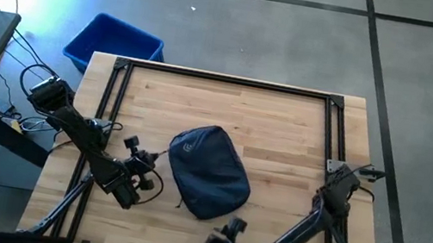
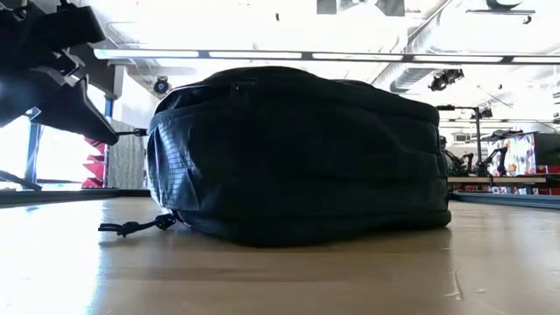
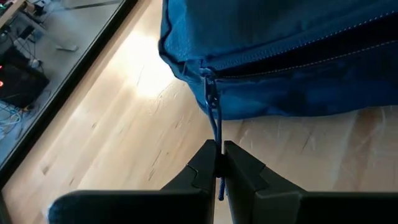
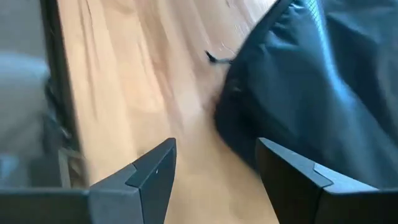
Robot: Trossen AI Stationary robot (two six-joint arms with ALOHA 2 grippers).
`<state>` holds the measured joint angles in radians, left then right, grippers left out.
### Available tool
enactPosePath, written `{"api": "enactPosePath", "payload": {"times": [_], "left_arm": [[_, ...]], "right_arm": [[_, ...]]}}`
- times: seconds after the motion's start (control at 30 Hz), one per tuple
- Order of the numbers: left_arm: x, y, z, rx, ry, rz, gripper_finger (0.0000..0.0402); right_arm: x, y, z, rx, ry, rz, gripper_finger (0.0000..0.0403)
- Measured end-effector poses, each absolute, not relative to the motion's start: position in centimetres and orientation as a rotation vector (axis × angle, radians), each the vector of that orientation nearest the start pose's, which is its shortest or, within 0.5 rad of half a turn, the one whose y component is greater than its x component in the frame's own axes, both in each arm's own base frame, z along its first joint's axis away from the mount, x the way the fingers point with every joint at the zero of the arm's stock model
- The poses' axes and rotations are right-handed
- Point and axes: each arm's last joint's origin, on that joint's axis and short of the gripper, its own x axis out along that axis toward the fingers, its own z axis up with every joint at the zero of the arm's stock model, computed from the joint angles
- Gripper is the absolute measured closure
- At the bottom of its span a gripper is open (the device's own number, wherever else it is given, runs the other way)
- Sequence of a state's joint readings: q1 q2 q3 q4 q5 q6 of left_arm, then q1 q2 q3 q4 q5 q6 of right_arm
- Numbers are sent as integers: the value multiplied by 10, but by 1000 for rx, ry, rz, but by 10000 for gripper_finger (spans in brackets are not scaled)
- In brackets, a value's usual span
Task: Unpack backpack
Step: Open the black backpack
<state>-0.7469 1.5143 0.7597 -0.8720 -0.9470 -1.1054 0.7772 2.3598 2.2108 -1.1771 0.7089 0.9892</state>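
The backpack [image 1: 208, 173] lies flat at the middle of the bench [image 1: 278, 118], zipper partly open. The left end effector [image 3: 219, 163], just left of the bag's near-left side, is pinched tight on the zipper cord [image 3: 215, 121]. The right end effector [image 4: 214, 165] hovers over the bench at the bag's near edge, fingers apart and holding nothing. A blue bin [image 1: 114, 42] sits beyond the far-left corner.
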Motion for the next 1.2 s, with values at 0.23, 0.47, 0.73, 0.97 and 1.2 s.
{"api": "enactPosePath", "payload": {"times": [0.23, 0.47, 0.73, 0.97, 1.2], "left_arm": [[172, -138, 155, 251, 968, 520, 326], [176, -157, 168, 42, 1070, 414, 233], [194, -196, 184, 199, 745, 117, 221], [229, -205, 190, 560, 537, -5, 232], [258, -190, 182, 902, 528, -65, 232]], "right_arm": [[379, 318, 189, 93, 815, -490, 195], [405, 279, 176, 180, 862, -639, 195], [408, 256, 175, 158, 929, -737, 278], [403, 259, 175, 46, 955, -703, 393], [389, 280, 175, 0, 970, -639, 402]]}}
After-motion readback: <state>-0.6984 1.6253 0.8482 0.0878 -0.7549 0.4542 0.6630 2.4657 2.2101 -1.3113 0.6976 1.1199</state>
